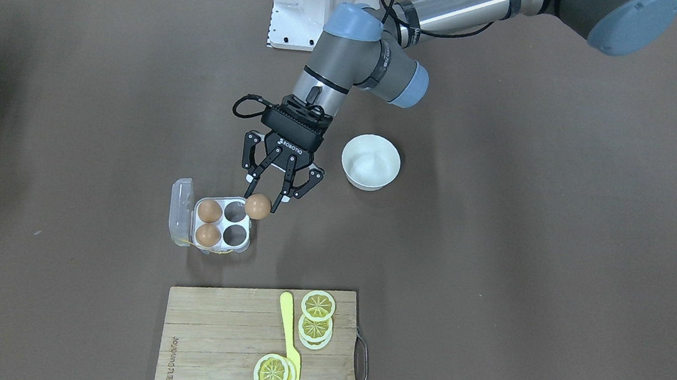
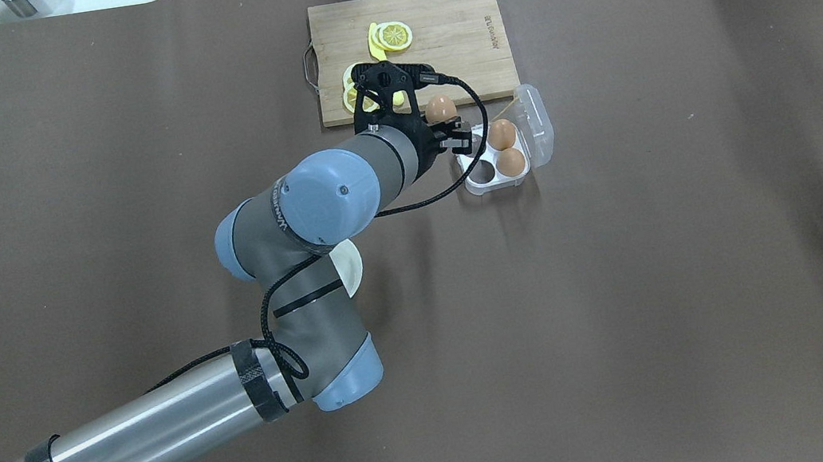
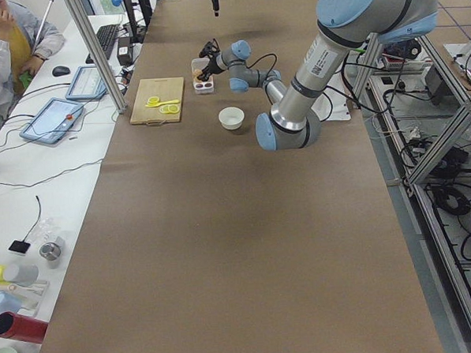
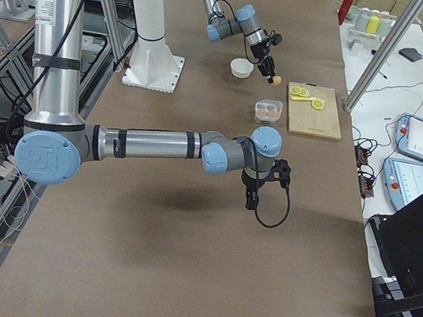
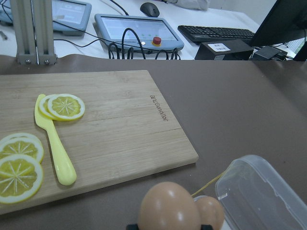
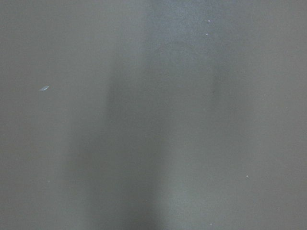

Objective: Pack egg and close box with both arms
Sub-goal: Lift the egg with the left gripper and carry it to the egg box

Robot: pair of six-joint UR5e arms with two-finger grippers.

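Observation:
My left gripper (image 1: 260, 203) is shut on an orange-brown egg (image 1: 257, 207) and holds it just above the near corner of the box (image 1: 222, 223). The box is a clear four-cell case with its lid (image 1: 180, 211) hinged open to the side. Two eggs (image 1: 209, 210) fill the cells on the lid side; the two cells nearer the gripper are empty. The left wrist view shows the held egg (image 5: 169, 206) close up with the lid (image 5: 261, 196) beside it. The overhead view shows the egg (image 2: 440, 108) and box (image 2: 493, 183). My right gripper (image 4: 253, 201) hovers over bare table; it is open.
A round white bowl (image 1: 370, 162) stands beside the left wrist. A wooden cutting board (image 1: 222, 341) with lemon slices (image 1: 318, 306) and a yellow plastic knife (image 1: 290, 342) lies beyond the box. The brown table mat (image 1: 556, 269) stretches wide on both sides.

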